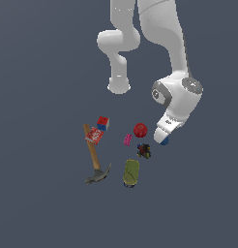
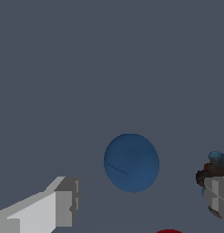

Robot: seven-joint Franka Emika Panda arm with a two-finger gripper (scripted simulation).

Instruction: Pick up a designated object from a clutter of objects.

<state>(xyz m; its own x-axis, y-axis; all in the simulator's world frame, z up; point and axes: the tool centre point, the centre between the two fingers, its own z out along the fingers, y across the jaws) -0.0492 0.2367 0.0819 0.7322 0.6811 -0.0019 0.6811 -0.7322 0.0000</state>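
Note:
The blue ball is smooth and round and lies on the grey floor. In the wrist view it sits between and a little beyond my two grey fingertips, touching neither. In the exterior view only a sliver of the ball shows under the hand, to the right of the clutter. My gripper is low over the ball, open and empty; in the wrist view the gripper has its jaws wide apart.
The red apple and the dark multicoloured lump lie just to the exterior view's left of the gripper. Farther left are the pink block, olive-green can, hammer, red box and red/blue cube.

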